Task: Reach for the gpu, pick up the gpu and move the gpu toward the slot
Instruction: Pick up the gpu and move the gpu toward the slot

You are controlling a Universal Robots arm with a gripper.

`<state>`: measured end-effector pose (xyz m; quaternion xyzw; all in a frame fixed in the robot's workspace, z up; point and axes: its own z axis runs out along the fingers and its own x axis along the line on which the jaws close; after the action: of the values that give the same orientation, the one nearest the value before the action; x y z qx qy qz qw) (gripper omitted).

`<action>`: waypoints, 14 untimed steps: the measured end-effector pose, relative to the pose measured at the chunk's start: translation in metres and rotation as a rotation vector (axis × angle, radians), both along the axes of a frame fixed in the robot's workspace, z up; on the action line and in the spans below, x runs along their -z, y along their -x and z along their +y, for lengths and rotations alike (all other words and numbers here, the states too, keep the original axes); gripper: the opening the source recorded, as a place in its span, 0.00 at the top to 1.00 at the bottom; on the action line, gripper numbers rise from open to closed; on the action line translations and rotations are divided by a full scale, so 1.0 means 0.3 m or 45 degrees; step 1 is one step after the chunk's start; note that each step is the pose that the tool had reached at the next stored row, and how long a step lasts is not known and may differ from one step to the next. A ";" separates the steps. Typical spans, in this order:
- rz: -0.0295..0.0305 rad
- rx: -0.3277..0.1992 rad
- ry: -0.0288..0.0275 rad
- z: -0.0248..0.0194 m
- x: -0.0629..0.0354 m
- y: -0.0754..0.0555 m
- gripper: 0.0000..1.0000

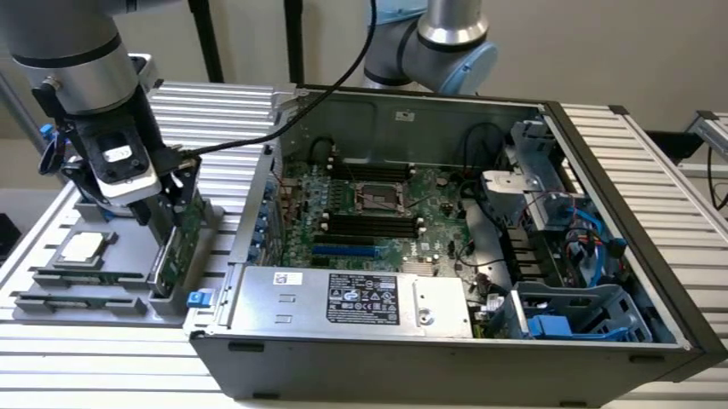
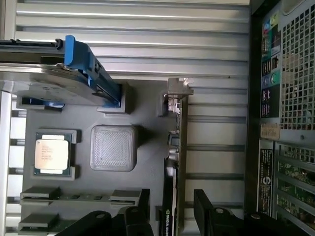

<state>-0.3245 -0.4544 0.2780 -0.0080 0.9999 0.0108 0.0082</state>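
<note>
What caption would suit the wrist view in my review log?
Open pincer straddles the gpu, standing edge-on in the grey parts tray beside the computer case.

At the exterior view's left the arm (image 1: 71, 60) stands nearly upright with its wrist turned straight down, and the pincer (image 1: 166, 213) hangs low, its two dark fingers (image 2: 143, 204) parted with a clear gap between.

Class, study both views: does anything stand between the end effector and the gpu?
Nothing visible does. The end effector is already at the gpu, which stands on edge in the grey tray, with its open fingers on either side of the card.
</note>
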 end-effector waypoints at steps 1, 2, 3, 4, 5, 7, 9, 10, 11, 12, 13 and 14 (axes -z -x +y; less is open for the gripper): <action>-0.0002 0.000 0.0004 0.000 0.006 0.000 0.52; -0.0003 0.000 0.0012 0.000 0.012 0.000 0.52; -0.0006 0.000 0.0017 0.000 0.018 0.000 0.52; -0.0010 0.000 0.0022 0.000 0.024 0.001 0.52; -0.0019 0.000 0.0025 0.000 0.030 0.001 0.52; -0.0054 0.000 0.0026 0.000 0.043 0.002 0.52; -0.0108 0.000 0.0028 0.000 0.054 0.004 0.52; -0.0140 0.000 0.0028 0.000 0.060 0.005 0.52; -0.0174 0.000 0.0029 0.000 0.066 0.006 0.52; -0.0207 0.000 0.0030 0.000 0.073 0.007 0.52; -0.0232 0.000 0.0030 0.000 0.077 0.007 0.52; -0.0241 0.000 0.0028 0.000 0.081 0.007 0.52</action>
<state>-0.3267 -0.4544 0.2538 -0.0082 0.9998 0.0096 0.0177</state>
